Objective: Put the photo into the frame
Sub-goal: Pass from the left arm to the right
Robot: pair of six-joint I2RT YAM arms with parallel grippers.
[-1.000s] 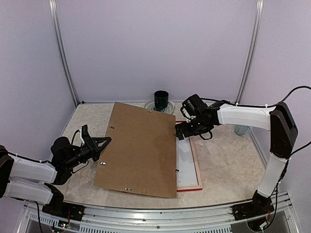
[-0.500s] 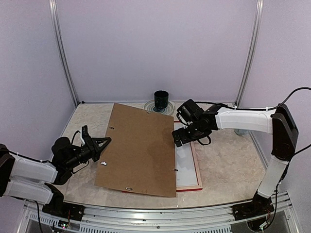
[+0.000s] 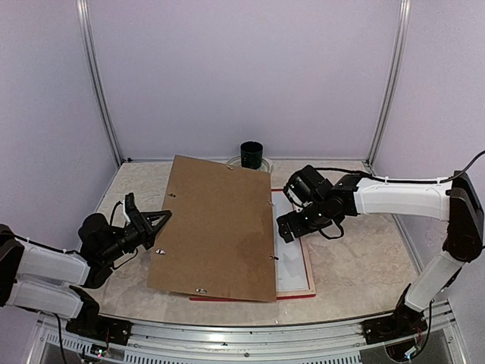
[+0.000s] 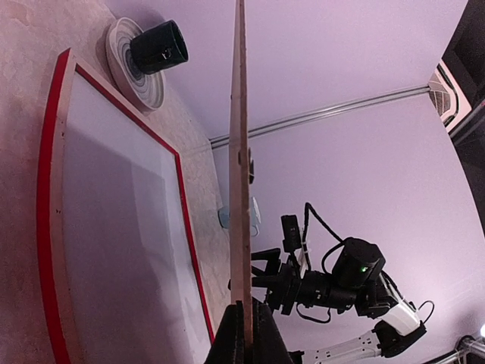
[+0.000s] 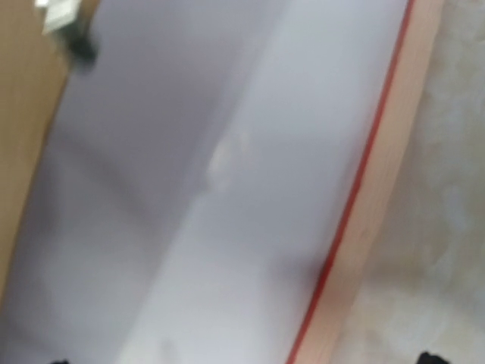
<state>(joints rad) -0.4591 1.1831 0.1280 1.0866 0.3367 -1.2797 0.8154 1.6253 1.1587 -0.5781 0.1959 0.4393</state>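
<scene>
Clamping the left edge of the brown backing board (image 3: 216,227) in the left pincer (image 3: 155,222), shut on it, tilted above the frame (image 3: 309,265); showing that frame flat on the worktop (image 3: 356,258), pale back up, partly under the board; hovering the right pincer (image 3: 288,227), spread wide and empty, over the white inner sheet (image 3: 292,258).

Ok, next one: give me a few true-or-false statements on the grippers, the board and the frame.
1. The left gripper is shut on the edge of the brown backing board. True.
2. The right gripper clamps the frame. False: it is open above the frame, gripping nothing.
3. The backing board lies flat inside the frame. False: its gripped side is lifted, leaving a gap over the frame.
4. A dark cup stands on a striped plate at the back. True.
</scene>
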